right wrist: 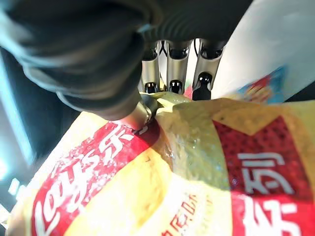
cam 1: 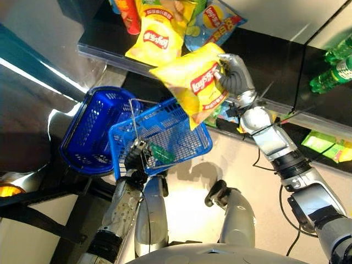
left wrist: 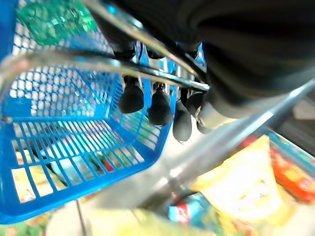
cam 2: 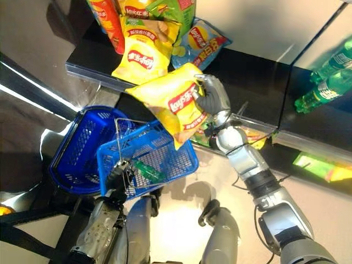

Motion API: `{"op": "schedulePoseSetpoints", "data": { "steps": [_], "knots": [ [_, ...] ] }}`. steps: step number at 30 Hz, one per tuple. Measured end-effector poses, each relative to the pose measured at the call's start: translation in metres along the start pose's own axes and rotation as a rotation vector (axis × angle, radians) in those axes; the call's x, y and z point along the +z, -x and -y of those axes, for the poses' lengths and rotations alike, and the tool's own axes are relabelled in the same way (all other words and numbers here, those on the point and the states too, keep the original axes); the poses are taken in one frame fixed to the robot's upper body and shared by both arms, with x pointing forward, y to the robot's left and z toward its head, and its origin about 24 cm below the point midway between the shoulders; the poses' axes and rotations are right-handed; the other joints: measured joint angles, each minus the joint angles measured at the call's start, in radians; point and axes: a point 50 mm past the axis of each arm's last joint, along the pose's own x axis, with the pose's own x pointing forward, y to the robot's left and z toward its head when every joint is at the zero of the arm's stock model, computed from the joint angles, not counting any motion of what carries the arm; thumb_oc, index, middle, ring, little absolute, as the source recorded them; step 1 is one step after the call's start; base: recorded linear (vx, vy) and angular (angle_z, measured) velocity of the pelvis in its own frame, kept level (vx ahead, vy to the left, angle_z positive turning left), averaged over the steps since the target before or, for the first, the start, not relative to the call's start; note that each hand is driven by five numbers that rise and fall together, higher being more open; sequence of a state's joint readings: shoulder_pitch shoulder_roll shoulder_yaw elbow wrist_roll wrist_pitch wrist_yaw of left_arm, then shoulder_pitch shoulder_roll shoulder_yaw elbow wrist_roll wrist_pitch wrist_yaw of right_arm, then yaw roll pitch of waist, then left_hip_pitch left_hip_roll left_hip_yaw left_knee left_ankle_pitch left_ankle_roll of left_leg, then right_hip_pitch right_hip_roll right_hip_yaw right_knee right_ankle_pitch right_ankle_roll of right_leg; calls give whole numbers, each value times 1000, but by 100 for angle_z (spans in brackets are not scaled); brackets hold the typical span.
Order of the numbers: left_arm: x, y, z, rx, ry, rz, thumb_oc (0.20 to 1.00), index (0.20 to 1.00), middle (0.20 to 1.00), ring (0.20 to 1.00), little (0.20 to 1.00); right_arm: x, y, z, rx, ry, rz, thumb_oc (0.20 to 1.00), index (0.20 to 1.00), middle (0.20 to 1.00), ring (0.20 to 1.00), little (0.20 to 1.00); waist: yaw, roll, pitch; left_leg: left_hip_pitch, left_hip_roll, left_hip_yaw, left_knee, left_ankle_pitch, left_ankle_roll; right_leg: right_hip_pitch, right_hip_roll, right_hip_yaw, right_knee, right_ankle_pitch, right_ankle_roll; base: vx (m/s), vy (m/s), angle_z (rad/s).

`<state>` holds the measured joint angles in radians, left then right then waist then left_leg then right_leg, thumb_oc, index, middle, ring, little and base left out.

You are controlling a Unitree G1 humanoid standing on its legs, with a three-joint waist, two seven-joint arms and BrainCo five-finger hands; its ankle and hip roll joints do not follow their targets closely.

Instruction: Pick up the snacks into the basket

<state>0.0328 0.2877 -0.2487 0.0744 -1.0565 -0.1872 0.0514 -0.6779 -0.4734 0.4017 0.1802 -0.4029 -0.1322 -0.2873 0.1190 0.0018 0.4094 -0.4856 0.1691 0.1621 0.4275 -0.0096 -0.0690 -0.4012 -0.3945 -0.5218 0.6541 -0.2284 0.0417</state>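
The right hand [cam 1: 235,74] pinches a crinkled yellow crisp bag [cam 1: 193,82] at two o'clock above the blue plastic mesh basket [cam 1: 184,144], whose wire handle [left wrist: 98,63] the left hand [cam 1: 135,157] grips.

Open top of the blue basket [cam 1: 187,144] below the held yellow chip bag [cam 1: 195,82], partly barred by its raised wire handle [cam 1: 135,124]. Green bottle [cam 1: 161,154] already inside. Second blue basket [cam 1: 91,132] close beside.

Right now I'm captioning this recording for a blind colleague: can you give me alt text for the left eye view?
The robot's right hand pinches a yellow chip bag above a blue wire-handled basket, which the left hand holds by its metal handle. A second blue basket sits beside it, and more snack bags lie on the dark shelf behind.
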Motion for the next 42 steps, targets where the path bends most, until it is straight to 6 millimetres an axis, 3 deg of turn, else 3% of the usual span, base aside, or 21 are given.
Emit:
{"op": "schedulePoseSetpoints", "data": {
  "steps": [4,11,14,22,26,31,36,42],
  "knots": [
    [10,0,8,-49,1,17,200,200,200,200,200,17,-11,-23,127,147,115,200,200,200,200,200,13,-4,5,-3,-2,-4,1,2,-3,2,-4,-8,3,-1,1,-16,-15,4],
    [6,1,16,-84,14,-3,200,200,200,200,200,16,-19,-55,227,176,85,200,200,200,200,200,36,-4,7,-2,-10,-15,0,2,-3,14,-10,-19,3,-5,5,-5,-12,6],
    [6,1,20,-98,49,-6,200,200,200,200,200,20,-20,-80,295,153,56,200,200,200,200,200,37,-3,7,-2,-18,-28,2,2,-4,22,-13,-21,8,-14,11,-9,-3,11],
    [3,1,24,-109,85,-10,200,200,200,200,200,29,-35,-103,340,140,18,200,200,200,200,200,64,-2,8,1,-19,-33,2,7,-7,33,-14,-23,11,-24,14,17,-5,6],
    [7,-3,36,-165,91,5,200,200,200,200,200,31,-37,-112,337,93,-29,200,200,200,200,200,64,-2,8,2,-22,-39,1,7,-6,38,-14,-24,11,-25,15,-4,3,4],
    [7,-4,40,-184,96,-6,200,200,200,200,200,21,-31,-122,368,18,-132,200,200,200,200,200,65,-2,8,4,-29,-52,-3,6,-6,50,-14,-24,11,-28,19,2,2,8],
    [5,-3,41,-197,87,-20,200,200,200,200,200,0,-7,-146,500,20,-275,200,200,200,200,200,81,0,7,5,-38,-55,-9,7,-1,51,-22,-24,12,-30,22,3,2,3],
    [2,-3,45,-236,74,-38,200,200,200,200,200,-28,17,-150,557,26,-414,200,200,200,200,200,94,1,6,6,-53,-62,-15,10,0,61,-34,-34,11,-33,30,14,6,9]
  ]
}}
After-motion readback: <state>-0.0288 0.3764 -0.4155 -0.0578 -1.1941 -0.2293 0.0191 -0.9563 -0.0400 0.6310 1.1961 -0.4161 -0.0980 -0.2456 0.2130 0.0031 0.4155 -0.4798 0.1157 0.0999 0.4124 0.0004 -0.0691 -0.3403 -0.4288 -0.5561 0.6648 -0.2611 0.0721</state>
